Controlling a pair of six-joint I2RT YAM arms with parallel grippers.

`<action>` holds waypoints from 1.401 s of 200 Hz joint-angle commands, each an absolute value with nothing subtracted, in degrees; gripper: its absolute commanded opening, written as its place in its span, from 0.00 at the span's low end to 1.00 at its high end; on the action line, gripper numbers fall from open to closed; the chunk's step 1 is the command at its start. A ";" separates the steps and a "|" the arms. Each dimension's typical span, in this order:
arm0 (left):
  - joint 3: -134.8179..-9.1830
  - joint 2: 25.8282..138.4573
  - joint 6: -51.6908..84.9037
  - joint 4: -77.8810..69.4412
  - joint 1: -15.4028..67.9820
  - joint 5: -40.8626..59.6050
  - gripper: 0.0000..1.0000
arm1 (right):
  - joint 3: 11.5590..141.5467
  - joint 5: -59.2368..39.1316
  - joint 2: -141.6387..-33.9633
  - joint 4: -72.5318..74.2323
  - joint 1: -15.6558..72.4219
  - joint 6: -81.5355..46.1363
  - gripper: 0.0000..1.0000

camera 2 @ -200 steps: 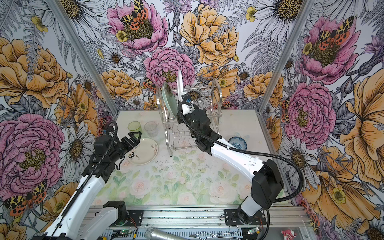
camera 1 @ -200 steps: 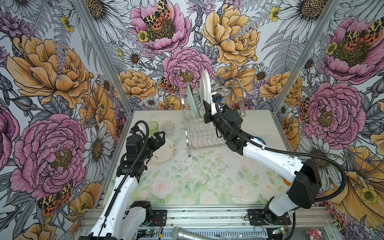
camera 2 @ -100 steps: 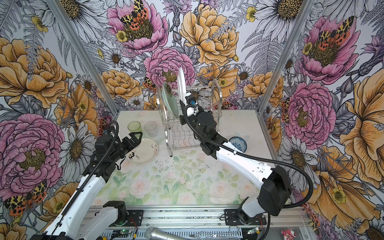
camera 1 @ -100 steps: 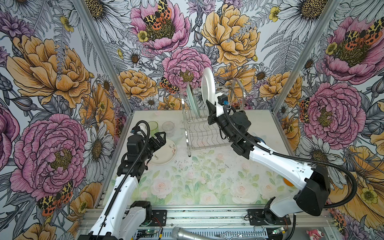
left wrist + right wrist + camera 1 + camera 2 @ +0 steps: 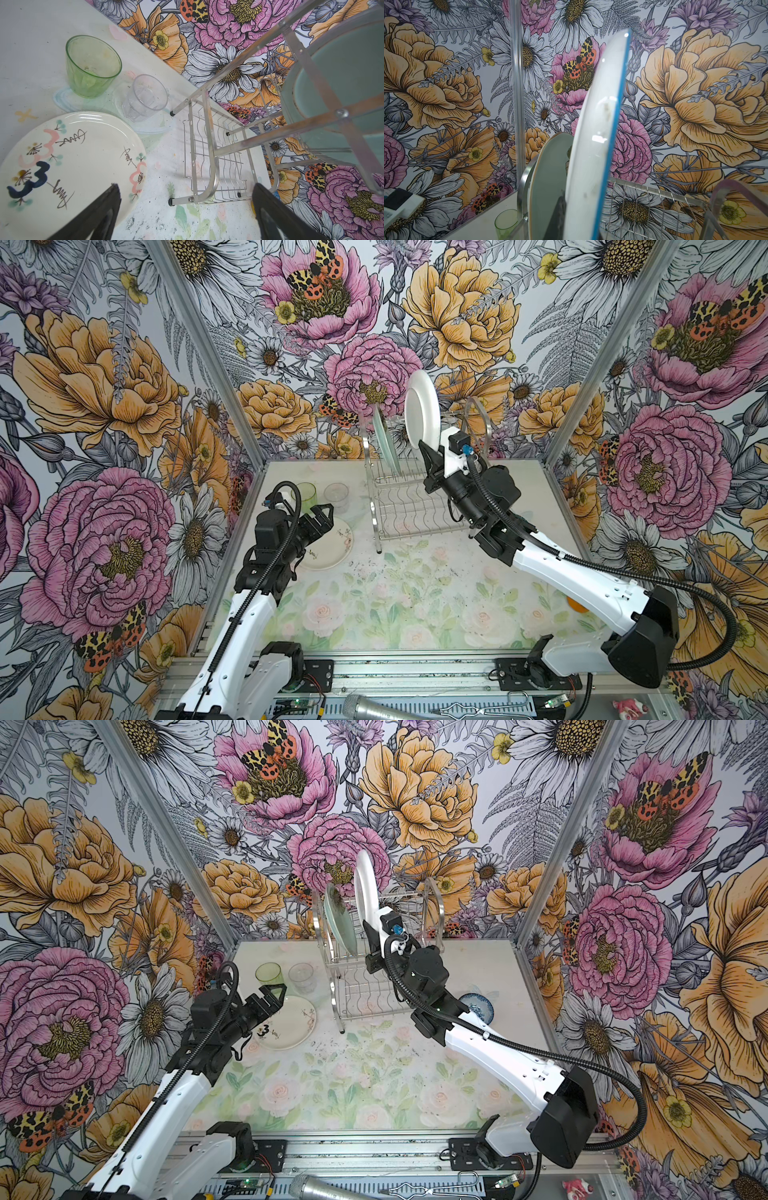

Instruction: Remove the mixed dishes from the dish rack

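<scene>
The right claw [image 5: 426, 448] is clamped on the lower rim of the white plate [image 5: 422, 406]. The plate stands on edge straight above the claw, over the top shelf of the rack [image 5: 376, 506]. The green plate [image 5: 384, 439] stands in the rack just beside it, face to face, on the left arm's side. The way out is therefore likely up and away from that neighbour, then tipping flat. The left claw [image 5: 322, 516] hangs wide open above the cream plate [image 5: 336, 545] on the table [image 5: 415, 593], well apart.
</scene>
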State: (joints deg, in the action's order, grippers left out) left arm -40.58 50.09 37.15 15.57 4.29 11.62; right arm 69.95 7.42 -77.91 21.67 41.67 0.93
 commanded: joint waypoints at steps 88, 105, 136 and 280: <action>-40.41 46.41 39.01 17.75 7.59 9.65 0.99 | 64.13 4.68 -66.74 28.39 42.01 -0.76 0.00; -40.68 46.71 39.33 17.75 8.30 9.56 0.99 | 62.99 4.22 -65.40 28.32 42.01 -1.36 0.00; -41.17 47.11 39.73 17.97 9.40 9.50 0.99 | 61.13 3.64 -62.66 27.31 42.01 -2.26 0.00; -41.84 46.85 40.69 18.47 12.26 6.89 0.99 | 50.72 0.97 -53.10 25.38 43.18 -5.43 0.00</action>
State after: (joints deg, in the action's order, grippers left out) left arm -40.60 47.00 39.75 18.26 11.46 9.02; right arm 50.24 3.99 -55.88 19.51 42.54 -4.95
